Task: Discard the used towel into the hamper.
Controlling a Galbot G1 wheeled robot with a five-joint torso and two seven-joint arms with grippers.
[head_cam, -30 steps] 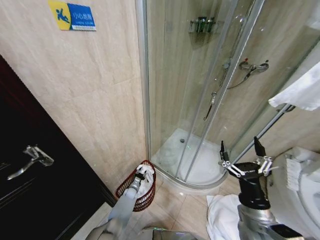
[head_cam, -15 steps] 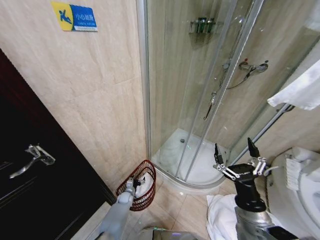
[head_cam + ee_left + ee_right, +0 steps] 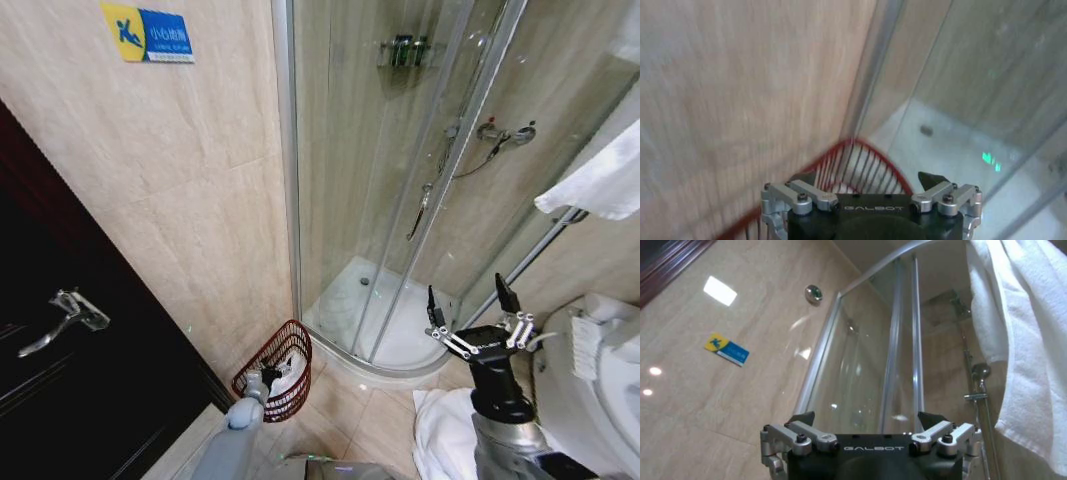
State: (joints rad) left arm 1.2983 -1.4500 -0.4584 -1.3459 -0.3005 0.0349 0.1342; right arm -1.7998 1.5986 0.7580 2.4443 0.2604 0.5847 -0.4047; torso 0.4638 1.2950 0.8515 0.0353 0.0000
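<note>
1. The hamper (image 3: 278,372) stands on the floor in the corner where the tiled wall meets the shower door (image 3: 340,180). Something white lies inside it, most likely the towel (image 3: 287,378), so the drop looks done.
2. The left gripper (image 3: 268,377) hangs at the hamper's near rim. In the left wrist view its fingers (image 3: 934,179) stand wide apart with nothing between them, and the red wires of the hamper show beyond them.
3. My judgement: the step in hand is the release or the pull-away after it. The next move calls for lifting the left arm clear without snagging the wire rim or tipping the hamper.
4. The right gripper (image 3: 474,310) waits raised near the shower tray (image 3: 400,345), fingers spread, holding nothing.
5. A white cloth (image 3: 445,435) lies on the floor beside the right arm, and another towel hangs on a rail (image 3: 600,185).
</note>
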